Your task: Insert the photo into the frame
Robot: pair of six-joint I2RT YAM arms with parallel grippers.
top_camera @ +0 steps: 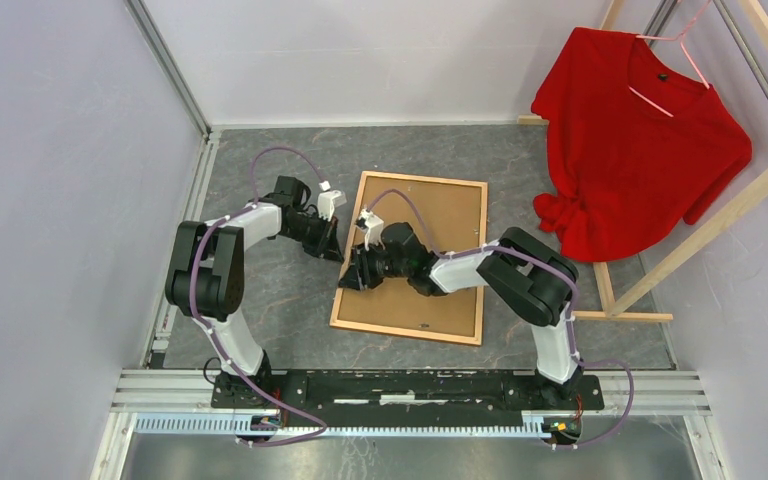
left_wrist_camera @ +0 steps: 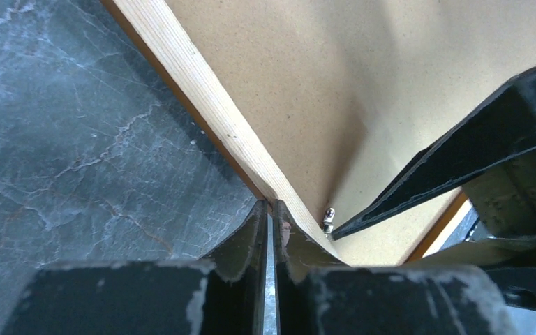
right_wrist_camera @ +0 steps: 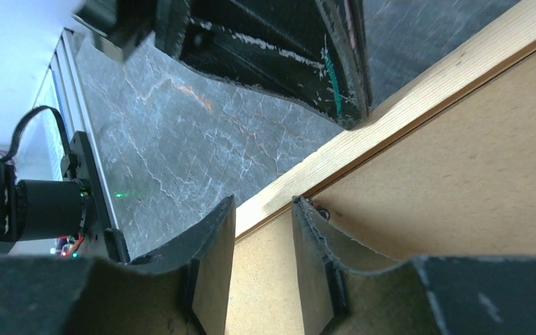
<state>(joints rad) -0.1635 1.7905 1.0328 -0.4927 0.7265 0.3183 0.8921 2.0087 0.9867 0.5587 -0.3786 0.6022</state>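
Locate the frame (top_camera: 425, 179) first: it lies flat and back-up on the grey marbled table (top_camera: 290, 300), in front of both arm bases. Inside its rails you see only the brown backing board (top_camera: 450, 230). The photo is not visible in any view, so you cannot tell from here whether it sits under the board.

Left arm: check the left gripper (left_wrist_camera: 272, 208) at the frame's left rail, on the outer side, towards the rail's far half. Its jaws are closed to a hairline gap, and nothing can be seen held between them. The fingertips meet the outer edge of the pale wooden rail where the rail borders the table.

Right arm: check the right gripper (right_wrist_camera: 262, 209) at the same left rail, just nearer the arm bases than the left gripper and reaching in from over the board. Its jaws stand partly open and hold nothing. One fingertip lies at the rail's outer edge and the other at its inner edge, over the board. Just beside that inner fingertip, a small metal clip (left_wrist_camera: 329, 218) sits on the board at the foot of the rail.

The two grippers are close together at this rail.

Beyond the frame's right rail, well apart from it, a red shirt (top_camera: 640, 150) hangs on a pale wooden clothes rack (top_camera: 720, 215).
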